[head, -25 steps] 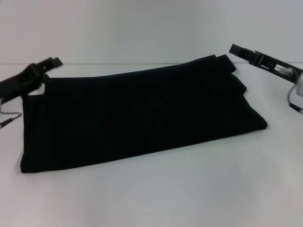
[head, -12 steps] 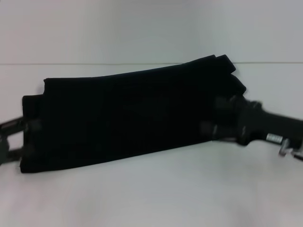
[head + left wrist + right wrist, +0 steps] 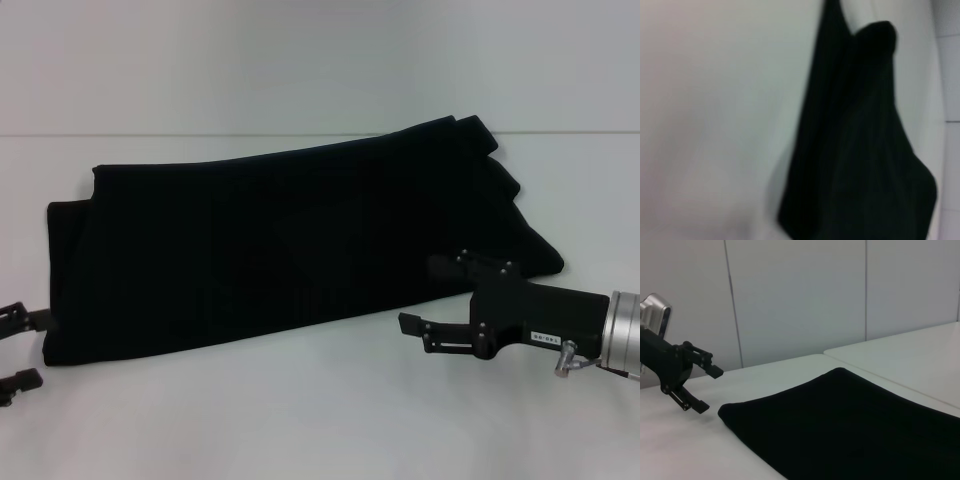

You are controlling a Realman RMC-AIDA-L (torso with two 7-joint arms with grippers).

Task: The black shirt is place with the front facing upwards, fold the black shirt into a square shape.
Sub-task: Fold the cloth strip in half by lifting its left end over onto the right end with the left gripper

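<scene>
The black shirt lies on the white table as a long folded band running left to right; no lettering or label shows. It also shows in the left wrist view and the right wrist view. My right gripper is open at the shirt's right front edge, one finger over the cloth and one over the table, holding nothing. My left gripper is open and empty just off the shirt's left front corner. The right wrist view shows it farther off, beside the shirt's end.
The table's far edge meets a second white table surface behind the shirt. This second white table surface stands beyond the shirt in the right wrist view.
Both grippers came down from behind the shirt's ends to its left and right ends, then drew back toward the front, open. The shirt's left back corner has not moved.
</scene>
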